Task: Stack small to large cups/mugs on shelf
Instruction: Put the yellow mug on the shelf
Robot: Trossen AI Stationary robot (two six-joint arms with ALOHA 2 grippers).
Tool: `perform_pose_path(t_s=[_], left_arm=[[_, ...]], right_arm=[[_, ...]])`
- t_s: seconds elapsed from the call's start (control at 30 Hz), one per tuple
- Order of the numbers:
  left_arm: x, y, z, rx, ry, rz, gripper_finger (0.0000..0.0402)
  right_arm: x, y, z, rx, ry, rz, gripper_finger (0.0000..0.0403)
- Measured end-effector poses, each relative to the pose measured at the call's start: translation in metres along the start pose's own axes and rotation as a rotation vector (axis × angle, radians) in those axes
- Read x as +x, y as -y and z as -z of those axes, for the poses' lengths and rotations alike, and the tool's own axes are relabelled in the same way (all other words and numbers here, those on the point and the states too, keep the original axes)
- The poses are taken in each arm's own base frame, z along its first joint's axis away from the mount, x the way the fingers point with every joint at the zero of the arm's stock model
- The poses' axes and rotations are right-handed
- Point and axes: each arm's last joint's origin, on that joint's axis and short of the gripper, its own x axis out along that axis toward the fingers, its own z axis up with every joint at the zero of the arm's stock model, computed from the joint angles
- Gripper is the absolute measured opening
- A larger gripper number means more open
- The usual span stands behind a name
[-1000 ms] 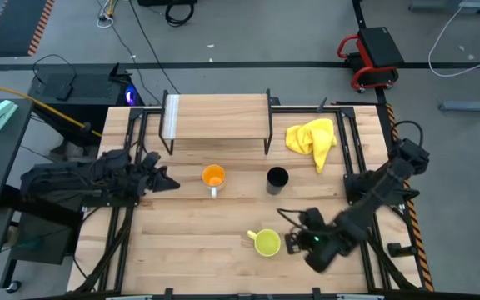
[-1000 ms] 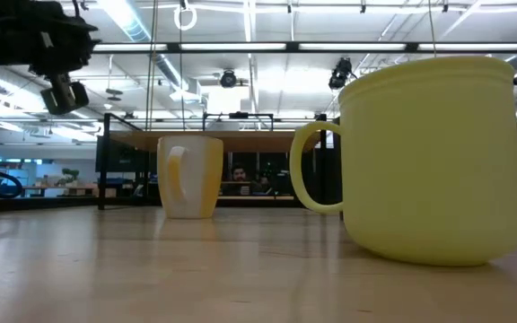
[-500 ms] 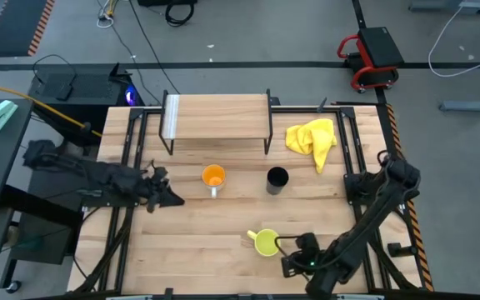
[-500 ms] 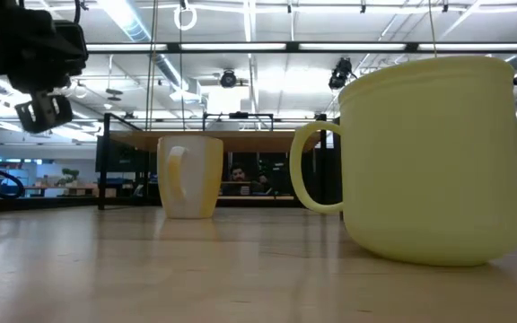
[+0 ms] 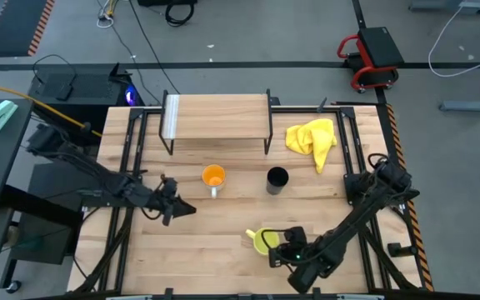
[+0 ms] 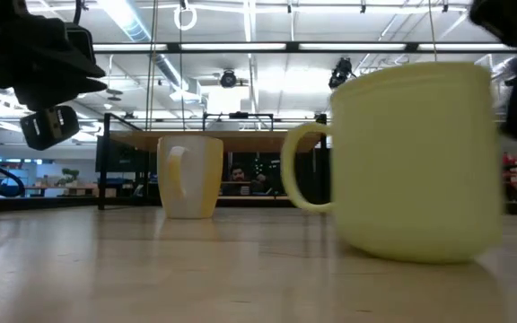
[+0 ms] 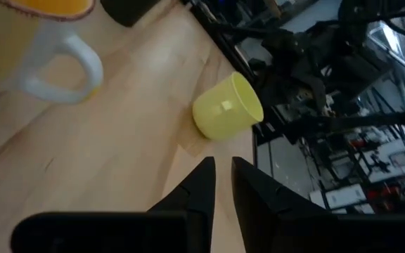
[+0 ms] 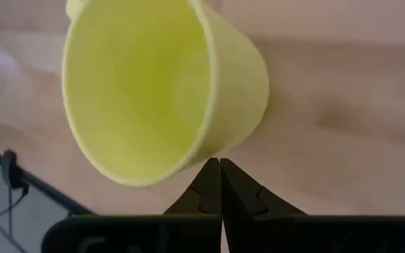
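The right claw [image 5: 280, 250] now sits at the near edge of the surface [image 5: 207, 242], just right of the yellow-green mug [image 5: 263, 242], its fingers pressed together with nothing between them; a second ago it was further right and its arm stood higher. In the right wrist view the closed fingertips [image 8: 220, 176] are beside the mug's outer side. In the low view the mug [image 6: 411, 161] has shifted slightly left and looks blurred. The left claw [image 5: 176, 208] has swung in from the left edge and hangs above the surface, near and left of the orange-inside mug [image 5: 213, 177]; its fingers [image 7: 206, 179] stand a narrow gap apart around nothing. The black cup [image 5: 277, 178] stands right of the orange-inside mug, both unmoved, in front of the shelf [image 5: 217, 117], whose top is bare. A yellow cloth [image 5: 312, 137] lies far right.
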Motion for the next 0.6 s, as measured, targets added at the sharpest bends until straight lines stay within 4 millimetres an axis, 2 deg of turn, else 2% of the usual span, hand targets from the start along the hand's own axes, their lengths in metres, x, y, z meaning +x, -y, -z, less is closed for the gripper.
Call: perform_pose_path(t_s=[0.27, 0.6], left_arm=[[0.021, 0.000, 0.007, 0.045, 0.011, -0.053, 0.0052], [0.065, 0.027, 0.007, 0.255, 0.014, -0.098, 0.0052]], right_arm=[[0.011, -0.012, -0.021, 0.015, 0.044, 0.018, 0.0002], [0.019, -0.015, -0.042, 0.040, 0.103, 0.087, 0.0002]])
